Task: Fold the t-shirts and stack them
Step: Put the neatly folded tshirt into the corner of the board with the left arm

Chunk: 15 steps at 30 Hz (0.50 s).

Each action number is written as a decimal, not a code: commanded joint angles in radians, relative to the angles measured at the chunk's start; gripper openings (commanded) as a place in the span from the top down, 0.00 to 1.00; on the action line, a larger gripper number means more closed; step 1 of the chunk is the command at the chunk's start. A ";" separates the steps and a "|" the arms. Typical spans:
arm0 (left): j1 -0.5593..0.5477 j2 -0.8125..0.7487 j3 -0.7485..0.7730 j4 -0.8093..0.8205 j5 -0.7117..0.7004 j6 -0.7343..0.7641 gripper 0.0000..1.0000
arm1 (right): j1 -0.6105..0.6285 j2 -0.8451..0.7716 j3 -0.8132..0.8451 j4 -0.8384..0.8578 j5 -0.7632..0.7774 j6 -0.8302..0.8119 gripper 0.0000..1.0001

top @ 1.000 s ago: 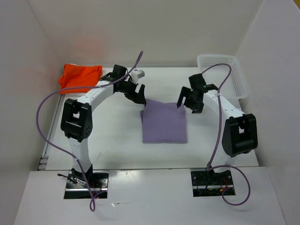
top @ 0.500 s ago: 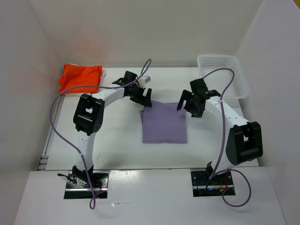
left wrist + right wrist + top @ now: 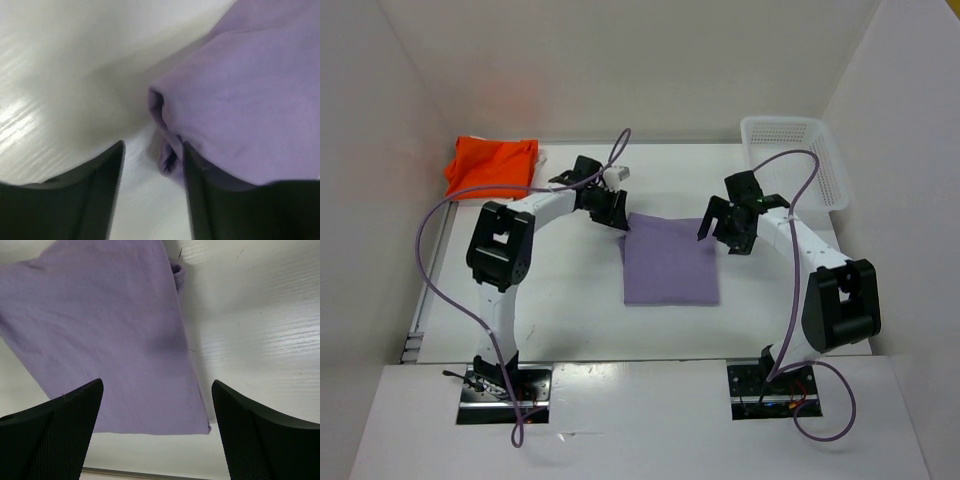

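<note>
The left gripper stands narrow at the far left corner of the lavender t-shirt; whether it pinches, I cannot tell. The right gripper hangs wide above the far right corner. The shirt lies folded mid-table, with the orange t-shirt well apart at the far left. Only a small rolled edge sits between the left fingers, so a lift could catch one layer and undo the fold.

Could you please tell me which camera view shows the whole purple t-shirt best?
Top external: the purple t-shirt shows as a nearly whole folded rectangle. Left wrist shows only one bunched corner; right wrist shows a large part, cropped by the frame.
</note>
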 commanded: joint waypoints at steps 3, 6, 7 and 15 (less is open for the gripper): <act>0.036 -0.117 -0.093 -0.062 0.089 0.032 0.01 | 0.008 -0.049 -0.015 0.028 0.010 0.006 0.07; 0.033 -0.222 -0.213 -0.042 0.138 -0.005 0.00 | 0.008 -0.072 -0.028 0.028 0.010 0.006 0.07; 0.018 -0.232 -0.228 -0.042 0.139 -0.005 0.00 | 0.008 -0.072 -0.028 0.028 0.010 0.006 0.07; -0.071 -0.089 -0.209 -0.086 0.070 -0.106 0.00 | 0.008 -0.093 -0.017 0.006 0.010 0.015 0.07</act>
